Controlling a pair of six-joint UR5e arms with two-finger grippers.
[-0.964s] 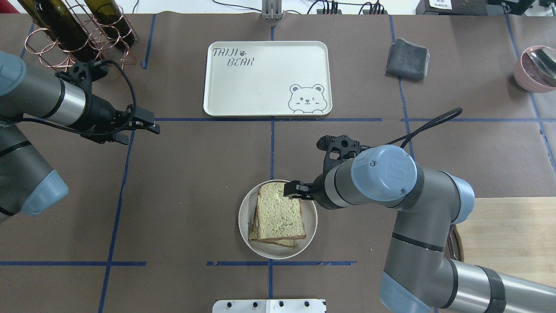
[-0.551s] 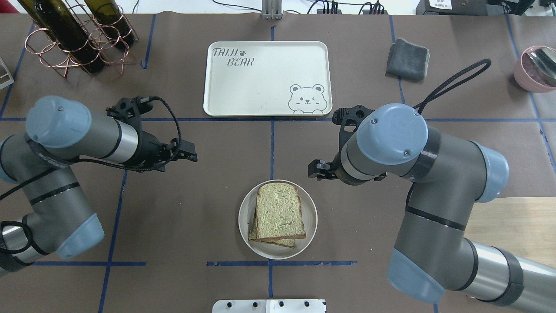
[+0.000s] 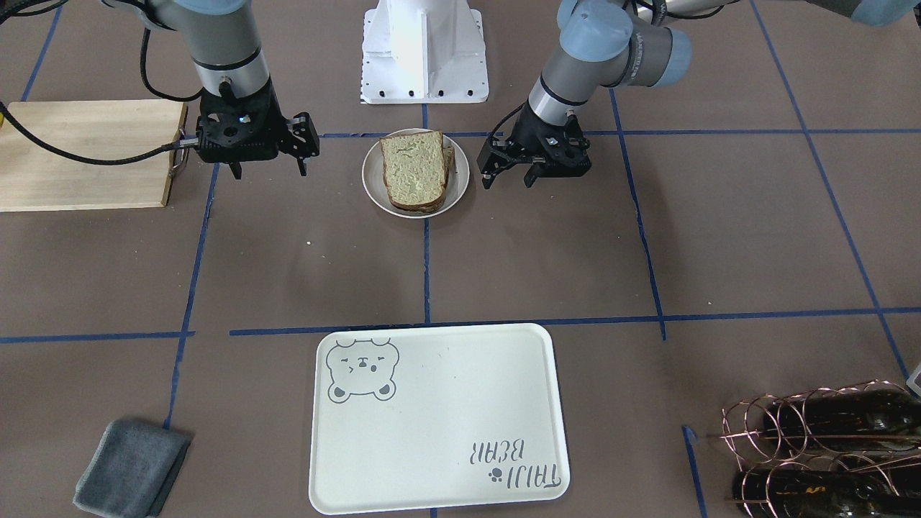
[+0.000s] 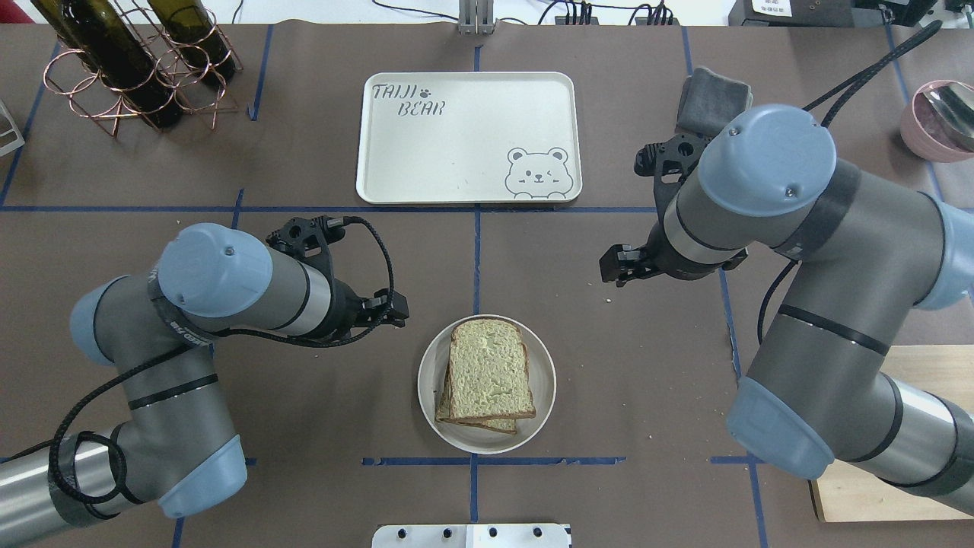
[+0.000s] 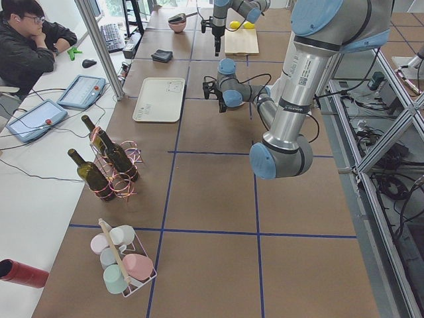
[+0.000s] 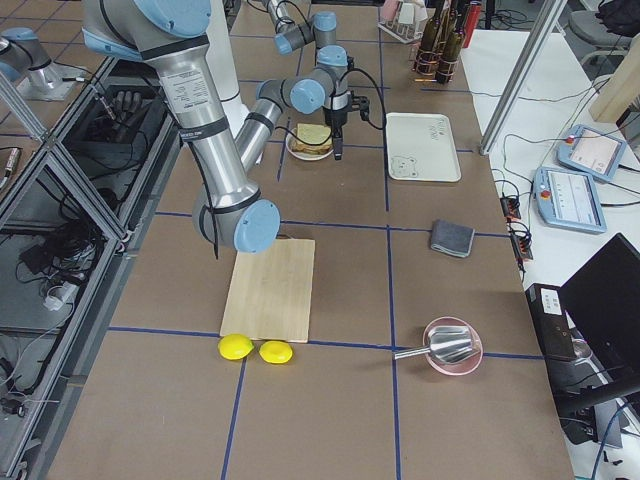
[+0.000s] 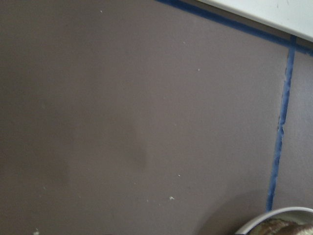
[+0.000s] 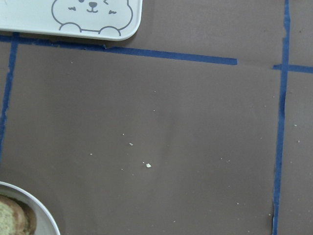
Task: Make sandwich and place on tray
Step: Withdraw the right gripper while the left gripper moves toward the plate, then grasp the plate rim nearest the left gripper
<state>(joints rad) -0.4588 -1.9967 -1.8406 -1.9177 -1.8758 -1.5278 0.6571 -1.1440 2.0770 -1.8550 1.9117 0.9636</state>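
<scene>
In the lower centre of the overhead view, the sandwich (image 4: 487,377) sits stacked on the round dish (image 4: 542,396). Your left pincer (image 4: 399,310) hovers just left of it, and the right pincer (image 4: 611,270) is further up and right. Both gape wide and hold nothing. Squeeze both slices evenly at the crusts, lift level, and carry to the tray (image 4: 426,152) at top centre of the surface (image 4: 304,396).

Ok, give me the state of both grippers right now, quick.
Left gripper: open, holding nothing.
Right gripper: open, holding nothing.
</scene>
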